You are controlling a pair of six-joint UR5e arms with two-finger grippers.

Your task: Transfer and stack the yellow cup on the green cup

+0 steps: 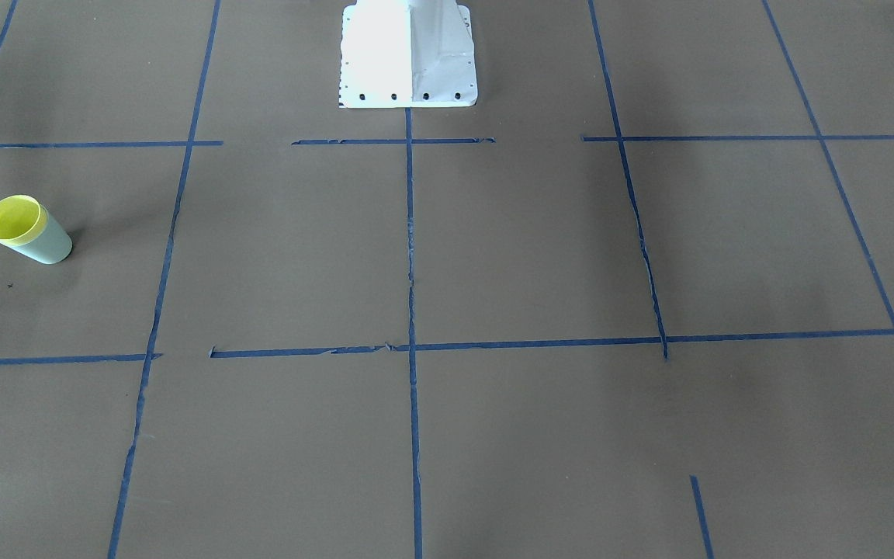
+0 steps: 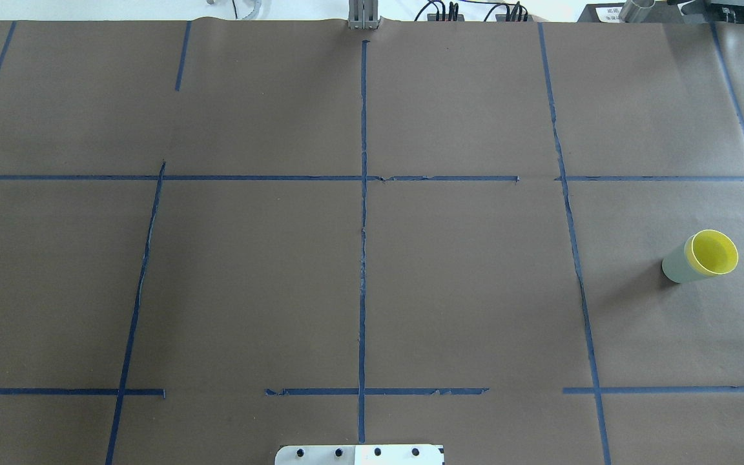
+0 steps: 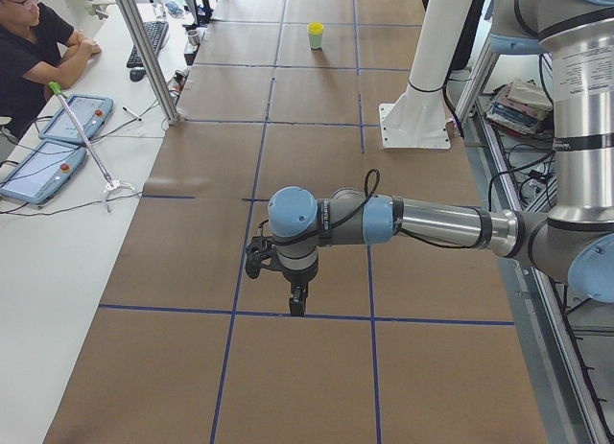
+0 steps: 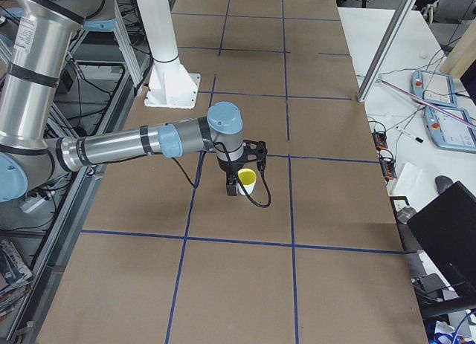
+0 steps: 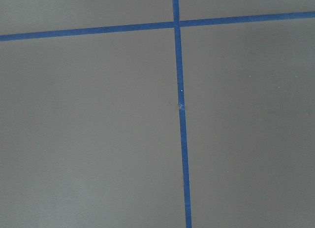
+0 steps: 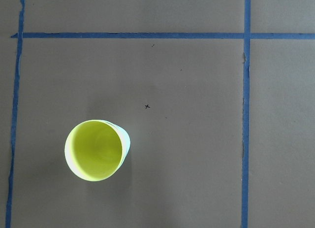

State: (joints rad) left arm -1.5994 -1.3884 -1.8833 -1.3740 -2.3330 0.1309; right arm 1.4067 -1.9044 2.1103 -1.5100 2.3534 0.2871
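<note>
The yellow cup (image 1: 14, 217) sits nested inside the green cup (image 1: 47, 244), and the pair stands upright on the brown table. It also shows in the overhead view, yellow cup (image 2: 713, 252) in green cup (image 2: 675, 267), at the right. The right wrist view looks straight down into the yellow cup (image 6: 94, 150). My right gripper (image 4: 233, 188) hangs above the stack; I cannot tell if it is open or shut. My left gripper (image 3: 297, 305) hangs over bare table far from the cups; I cannot tell its state either.
The white robot base (image 1: 408, 54) stands at the table's middle edge. Blue tape lines (image 2: 363, 258) divide the brown paper into a grid. An operator (image 3: 29, 41) sits at a side desk with tablets (image 3: 43, 166) and a keyboard.
</note>
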